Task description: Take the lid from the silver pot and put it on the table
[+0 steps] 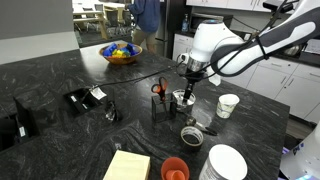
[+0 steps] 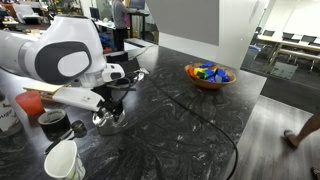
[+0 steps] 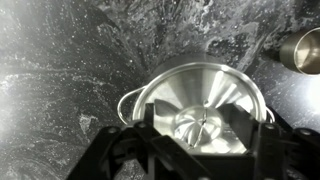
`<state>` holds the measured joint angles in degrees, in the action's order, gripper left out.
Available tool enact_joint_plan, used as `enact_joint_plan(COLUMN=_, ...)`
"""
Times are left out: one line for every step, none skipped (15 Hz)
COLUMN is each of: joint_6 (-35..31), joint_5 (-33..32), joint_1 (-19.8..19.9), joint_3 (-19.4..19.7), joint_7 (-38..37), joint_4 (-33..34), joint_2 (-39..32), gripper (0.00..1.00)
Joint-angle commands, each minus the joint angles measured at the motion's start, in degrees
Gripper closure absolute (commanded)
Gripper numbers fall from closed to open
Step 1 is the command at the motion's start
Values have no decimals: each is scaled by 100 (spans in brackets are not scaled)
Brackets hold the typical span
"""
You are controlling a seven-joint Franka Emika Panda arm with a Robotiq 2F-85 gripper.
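The silver pot (image 1: 184,99) stands on the black table (image 1: 60,75), also seen in an exterior view (image 2: 110,121). In the wrist view the shiny lid (image 3: 205,85) sits on the pot, whose side handle (image 3: 124,101) shows at the left. The lid's thin loop handle lies between my two fingers. My gripper (image 3: 198,132) is right above the lid, with its fingers open either side of the loop and a small gap on each side. It also shows in both exterior views (image 1: 188,88) (image 2: 108,107).
A bowl of coloured blocks (image 1: 122,53) (image 2: 210,74) stands far back. A white cup (image 1: 228,105), a dark silver-rimmed round thing (image 1: 191,134), an orange cup (image 1: 175,168) and a white canister (image 1: 225,163) stand near the pot. A black cable (image 2: 200,110) runs across the table.
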<state>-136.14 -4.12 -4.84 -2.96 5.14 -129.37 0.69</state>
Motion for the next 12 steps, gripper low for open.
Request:
enact_joint_plan(joint_6=-11, joint_5=-124, joint_1=19, joint_3=-56, joint_7=-66, joint_4=13, joint_2=-3, gripper=53)
enact_joint_plan(joint_6=-5, joint_5=-118, joint_1=17, joint_3=-64, joint_7=-61, joint_4=19, joint_2=0, gripper=60)
enact_joint_plan(joint_6=-1, joint_5=-113, joint_1=14, joint_3=-73, joint_7=-55, joint_4=19, joint_2=9, gripper=67)
enact_joint_plan(joint_6=4, joint_5=-105, joint_1=13, joint_3=-80, joint_7=-46, joint_4=23, joint_2=17, gripper=75)
enact_joint_plan(joint_6=14, joint_5=-99, joint_1=12, joint_3=-84, joint_7=-32, joint_4=26, joint_2=21, gripper=81)
enact_joint_plan(joint_6=19, joint_5=-93, joint_1=10, joint_3=-89, joint_7=-25, joint_4=28, joint_2=22, gripper=85)
enact_joint_plan(joint_6=25, joint_5=-93, joint_1=10, joint_3=-92, joint_7=-18, joint_4=28, joint_2=25, gripper=89)
enact_joint_plan(joint_6=22, joint_5=-95, joint_1=12, joint_3=-93, joint_7=-16, joint_4=28, joint_2=28, gripper=99)
enact_joint_plan(joint_6=21, joint_5=-87, joint_1=15, joint_3=-91, joint_7=-2, joint_4=27, joint_2=31, gripper=100)
enact_joint_plan(joint_6=23, joint_5=-71, joint_1=16, joint_3=-89, joint_7=11, joint_4=23, joint_2=37, gripper=100)
enact_joint_plan(joint_6=29, joint_5=-39, joint_1=17, joint_3=-86, joint_7=40, joint_4=21, joint_2=55, gripper=100)
enact_joint_plan(joint_6=49, joint_5=-11, joint_1=21, joint_3=-81, joint_7=58, joint_4=19, joint_2=83, gripper=99)
